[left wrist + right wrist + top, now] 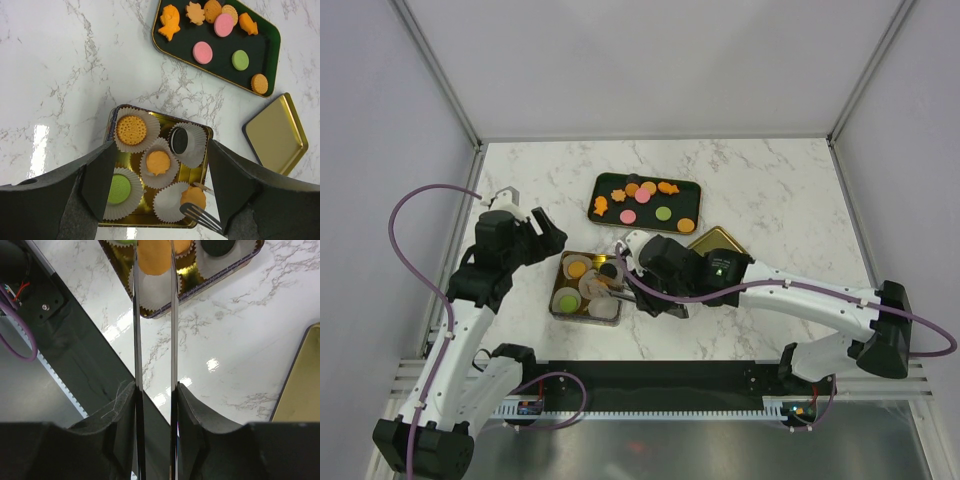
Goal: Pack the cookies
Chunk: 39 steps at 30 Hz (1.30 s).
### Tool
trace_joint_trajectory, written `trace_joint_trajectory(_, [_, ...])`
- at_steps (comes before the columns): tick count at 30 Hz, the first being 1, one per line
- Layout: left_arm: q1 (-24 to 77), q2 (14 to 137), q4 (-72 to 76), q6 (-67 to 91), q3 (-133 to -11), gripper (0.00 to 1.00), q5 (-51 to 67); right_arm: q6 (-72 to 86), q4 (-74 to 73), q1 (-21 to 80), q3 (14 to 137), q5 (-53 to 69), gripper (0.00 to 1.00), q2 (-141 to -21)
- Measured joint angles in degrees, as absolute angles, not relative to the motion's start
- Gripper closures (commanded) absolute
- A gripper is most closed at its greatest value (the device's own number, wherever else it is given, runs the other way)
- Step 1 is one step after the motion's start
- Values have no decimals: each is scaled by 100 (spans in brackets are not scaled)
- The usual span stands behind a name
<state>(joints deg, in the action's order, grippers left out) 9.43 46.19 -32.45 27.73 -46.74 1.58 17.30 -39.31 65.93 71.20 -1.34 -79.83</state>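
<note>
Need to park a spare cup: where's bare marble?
Bare marble: the far-left stretch, left of the tray and beyond the tin; the far-right corner, right of the tray and beyond the lid. Crowded: the middle, where the open left gripper hangs by the tin and the right gripper holds tongs with a cookie there.

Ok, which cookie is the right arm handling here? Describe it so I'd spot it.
Find the gold tin lined with white paper cups. At its near right corner cup is an orange cookie, the only one between the tips of the metal tweezers that the right gripper holds.
</note>
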Motion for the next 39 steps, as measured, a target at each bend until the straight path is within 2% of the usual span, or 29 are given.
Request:
trace_joint_trajectory(17, [943, 4565, -3245, 2773, -4652, 19, 158, 1841, -4077, 6816, 6923, -154, 57, -8055])
trace_joint_trajectory(27, [937, 4558, -3245, 2770, -4648, 19, 158, 1841, -4077, 6816, 6886, -152, 51, -8075])
trace_joint_trajectory(39, [932, 4558, -3245, 2770, -4648, 19, 158, 1828, -4075, 6820, 6882, -152, 50, -8162])
